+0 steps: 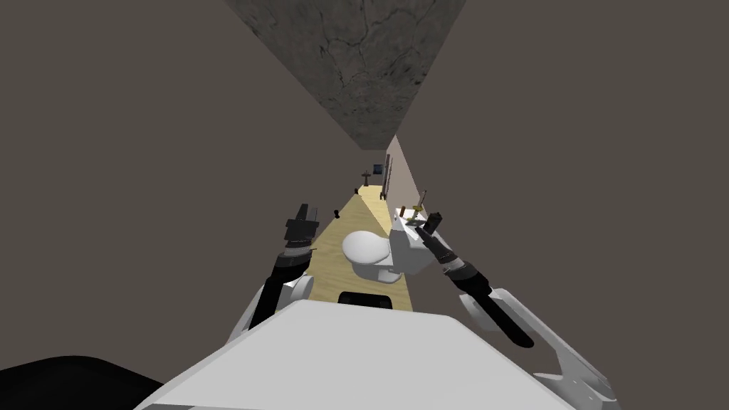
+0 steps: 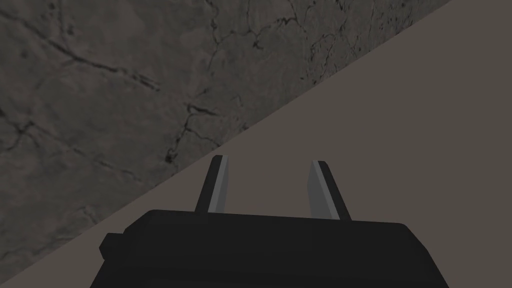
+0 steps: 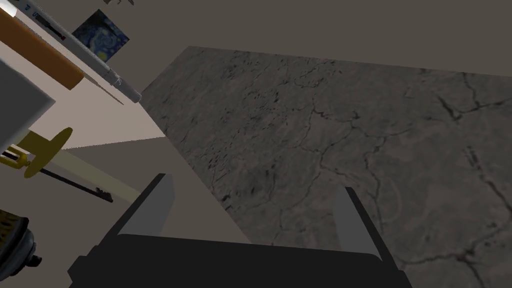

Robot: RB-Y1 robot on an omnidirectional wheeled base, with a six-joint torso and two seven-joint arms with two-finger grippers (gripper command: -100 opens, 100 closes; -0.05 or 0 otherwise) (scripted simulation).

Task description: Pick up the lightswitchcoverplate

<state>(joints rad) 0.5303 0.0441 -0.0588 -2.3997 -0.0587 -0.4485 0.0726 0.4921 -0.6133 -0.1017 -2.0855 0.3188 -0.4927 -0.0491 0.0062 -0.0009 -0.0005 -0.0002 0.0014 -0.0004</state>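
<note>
The left gripper (image 2: 270,167) hangs raised to the left of the toilet (image 1: 364,249), fingers apart and empty, well apart from the tank (image 1: 406,250). On the tank's lid sits a small clutter (image 1: 411,211) — I cannot tell which piece is the cover plate, nor how its long axis runs, though I judge it lies there. The right gripper (image 3: 255,185) is the nearer one — just beside that lid, fingers spread and empty, aimed past the clutter, which lies off to one finger's side, not between them.

A white toilet (image 1: 365,249) stands on a narrow tan floor (image 1: 329,265).
</note>
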